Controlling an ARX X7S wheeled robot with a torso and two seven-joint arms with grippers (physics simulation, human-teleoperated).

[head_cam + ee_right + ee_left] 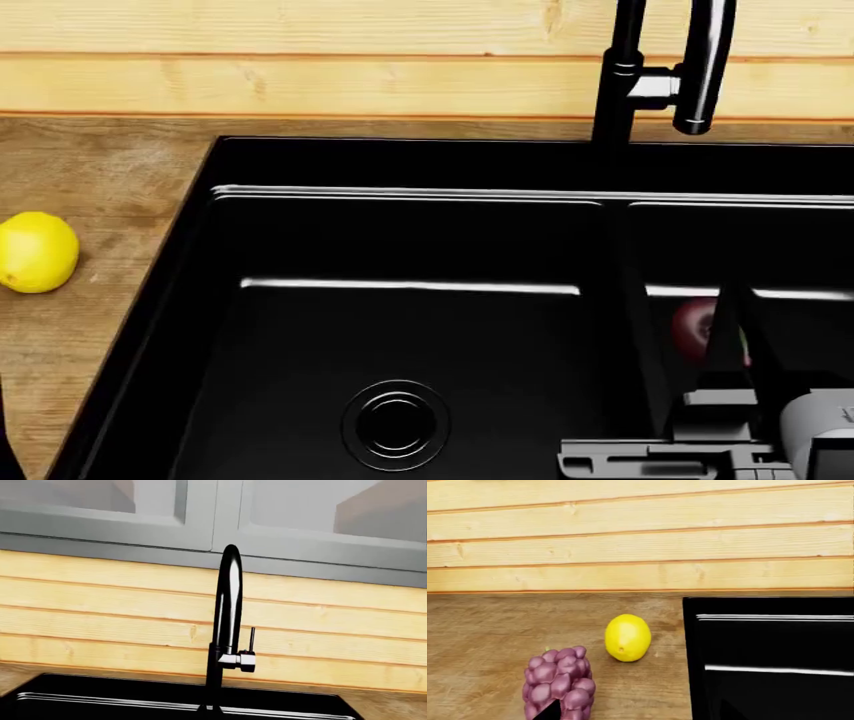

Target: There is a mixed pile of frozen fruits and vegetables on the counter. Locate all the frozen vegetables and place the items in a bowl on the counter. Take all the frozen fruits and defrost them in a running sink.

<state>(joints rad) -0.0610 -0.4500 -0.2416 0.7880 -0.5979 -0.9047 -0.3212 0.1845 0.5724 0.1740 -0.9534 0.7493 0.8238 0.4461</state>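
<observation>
The purple grape bunch (558, 682) lies on the wood counter (480, 630), with the yellow lemon (627, 637) beyond it toward the plank wall. My left gripper (639, 716) is open and empty. One dark fingertip (550, 712) overlaps the grapes' near side. The black sink (767, 655) lies beside them. In the head view the lemon (36, 252) sits left of the sink (400, 250). A dark red apple (694, 328) shows in the right basin, partly behind my right gripper (721, 380). I cannot make out how that gripper's jaws stand. The bowl and the avocado are out of view.
The black faucet (621, 70) rises behind the basin divider and fills the middle of the right wrist view (227, 620). A round drain (395, 424) sits in the left basin. The pale plank wall (640, 535) backs the counter, with grey cabinets (200, 515) above.
</observation>
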